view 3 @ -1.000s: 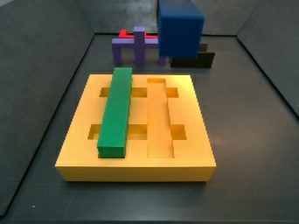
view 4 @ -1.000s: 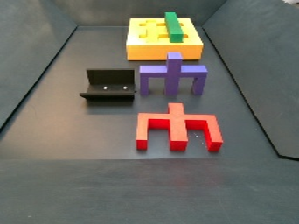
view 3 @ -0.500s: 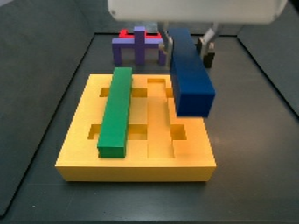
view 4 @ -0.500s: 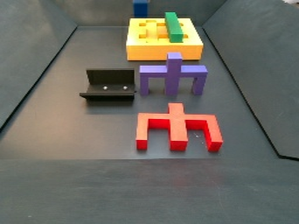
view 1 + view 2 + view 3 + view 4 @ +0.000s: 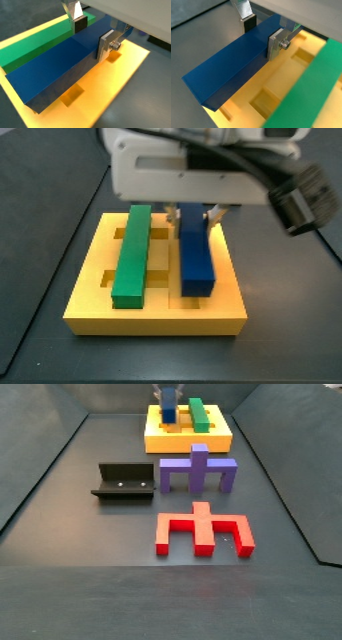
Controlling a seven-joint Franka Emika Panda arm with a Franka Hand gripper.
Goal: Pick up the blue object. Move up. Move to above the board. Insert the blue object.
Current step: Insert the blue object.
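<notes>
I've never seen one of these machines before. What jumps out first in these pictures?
The big yellow board stands out, with a green bar lying along one groove. Beside it, the gripper holds a blue object of similar length over the neighbouring groove, silver fingers pressed to its sides. In a side view, a purple block with legs and a red one lie on the dark floor, next to a black fixture.

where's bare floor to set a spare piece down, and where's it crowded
Free: the dark floor behind the fixture, and left of it. Crowded: the board, carrying the green bar and the blue object that the claw grips.
</notes>
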